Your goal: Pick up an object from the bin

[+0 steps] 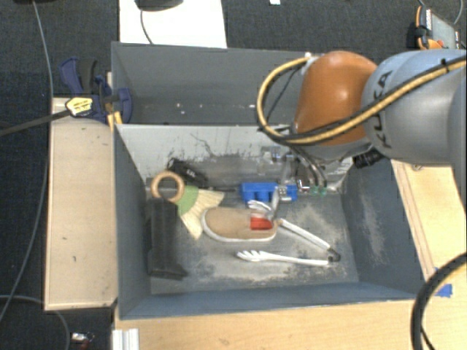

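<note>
Since the arm comes in from the right, the grey metal bin (pixel 139 159) keeps its left and middle open to the camera; its sloped walls likely funnel loose things down, which would explain why everything lies gathered on the floor. Over the right half hangs the grey arm with its orange wrist cover (pixel 332 97), bent low toward the back of the floor. Flat against the left wall lies a long black rectangular block (pixel 164 240); just beside it, toward the middle, rests a tan oval pad with a white rim (pixel 230 226); in front of that lies a white plastic fork (pixel 281 257), well apart from the block. The gripper (pixel 279 194) sits low by the back wall, right at a small blue plastic block (pixel 257 192), so that block is my judgement of the thing being tried for, though nothing shows it held; whether the jaws stand wide or narrow I cannot tell, the wrist hiding them. At back left the tan ring (pixel 168 187) handle of a brush lies face up; a small red piece (pixel 261 223) sits on the pad's right end.
</note>
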`<state>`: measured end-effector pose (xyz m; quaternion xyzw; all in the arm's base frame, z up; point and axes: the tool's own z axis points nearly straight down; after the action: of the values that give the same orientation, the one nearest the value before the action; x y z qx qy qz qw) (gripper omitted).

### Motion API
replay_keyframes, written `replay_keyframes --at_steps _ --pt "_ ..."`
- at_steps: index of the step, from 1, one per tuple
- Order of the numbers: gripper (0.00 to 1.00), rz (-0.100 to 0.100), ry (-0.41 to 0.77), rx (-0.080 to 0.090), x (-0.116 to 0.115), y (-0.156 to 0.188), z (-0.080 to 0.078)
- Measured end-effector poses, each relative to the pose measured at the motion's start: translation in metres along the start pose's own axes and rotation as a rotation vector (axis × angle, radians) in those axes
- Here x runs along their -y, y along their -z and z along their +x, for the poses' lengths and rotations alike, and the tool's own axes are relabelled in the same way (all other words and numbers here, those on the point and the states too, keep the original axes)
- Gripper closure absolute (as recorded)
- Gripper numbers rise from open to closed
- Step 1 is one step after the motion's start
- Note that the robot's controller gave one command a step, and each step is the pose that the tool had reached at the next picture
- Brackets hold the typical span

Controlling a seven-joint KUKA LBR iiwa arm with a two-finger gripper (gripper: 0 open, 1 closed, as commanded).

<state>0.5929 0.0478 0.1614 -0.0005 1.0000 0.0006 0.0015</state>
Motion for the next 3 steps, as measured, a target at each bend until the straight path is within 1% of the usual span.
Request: replay_keyframes --at_steps 1,2,3 --pt "0.0 0.0 0.0 0.0 0.0 0.0 0.0" --pt "0.0 -0.001 -0.059 -0.005 -0.008 -0.053 0.034" --pt "0.0 -0.001 -0.073 0.007 -0.012 -0.055 0.026"
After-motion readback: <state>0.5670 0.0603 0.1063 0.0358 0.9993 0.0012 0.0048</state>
